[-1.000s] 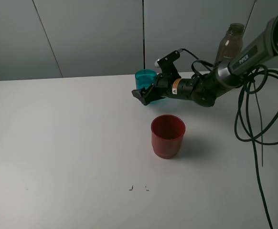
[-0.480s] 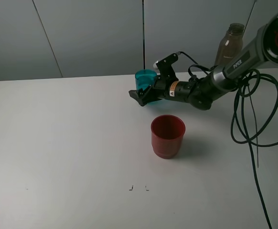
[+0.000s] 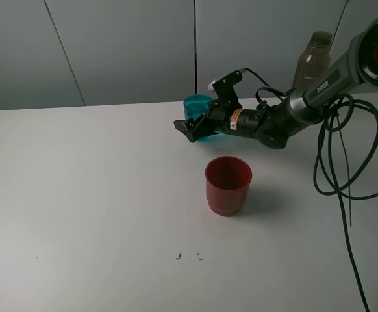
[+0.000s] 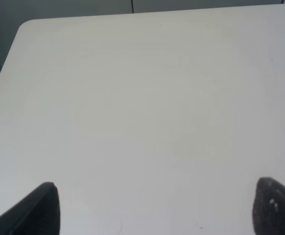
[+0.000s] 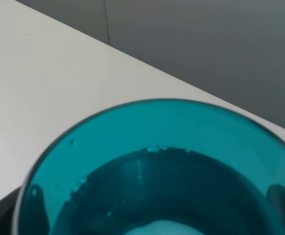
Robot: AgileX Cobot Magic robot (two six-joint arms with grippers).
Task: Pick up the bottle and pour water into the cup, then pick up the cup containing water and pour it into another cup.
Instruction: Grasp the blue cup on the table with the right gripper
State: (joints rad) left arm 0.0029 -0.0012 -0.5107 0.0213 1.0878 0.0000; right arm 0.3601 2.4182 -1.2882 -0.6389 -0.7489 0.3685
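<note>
- Blue cup (image 3: 197, 104): in the high view its rim, upper wall and a bit of its base show. The rest is hidden behind the right claw (image 3: 190, 122).
- Right claw, high view: one finger (image 3: 184, 125) is plain on the near side of the cup. The far finger is hidden behind the cup.
- Right wrist view: the cup fills the lower part of the picture and its near side is cut off. Both fingers show only as dark shapes through the tinted wall, one at each side.
- Right claw state: jaws spread wide, one on each side of the blue cup. Whether they touch its wall cannot be told.
- Position: the blue cup stands upright near the far edge of the table (image 3: 78, 195), between the jaws.
- Water (image 5: 157, 196) lies inside the cup, with small bubbles along its edge.
- Bottle (image 3: 314, 55): behind the right arm (image 3: 319, 88), its lower part hidden.
- Red cup (image 3: 228, 185): upright and in full view, nearer the camera than the claw and apart from it.
- Left claw (image 4: 154, 210): only two dark tips show at the picture's edge, wide apart above the table top.
</note>
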